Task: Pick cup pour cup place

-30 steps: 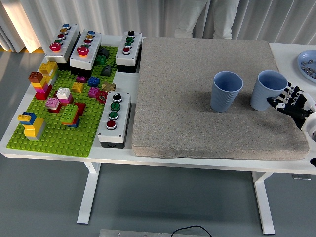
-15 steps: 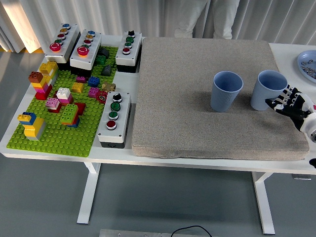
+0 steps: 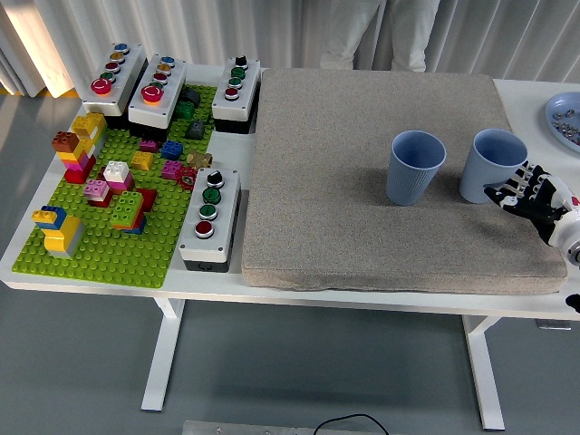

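Two light blue cups stand upright on the grey mat: the left cup near the mat's middle right, the right cup close to the mat's right edge. My right hand comes in from the right edge, low over the mat. Its fingers are spread and lie against the lower right side of the right cup without closing around it. I cannot see what is inside either cup. My left arm is out of view.
A blue plate with small items sits at the far right. A green brick baseplate with several bricks and several button boxes fill the table's left side. A person stands at the far side.
My right hand has shifted slightly down and to the left beside the right cup. Both cups stand where they were.
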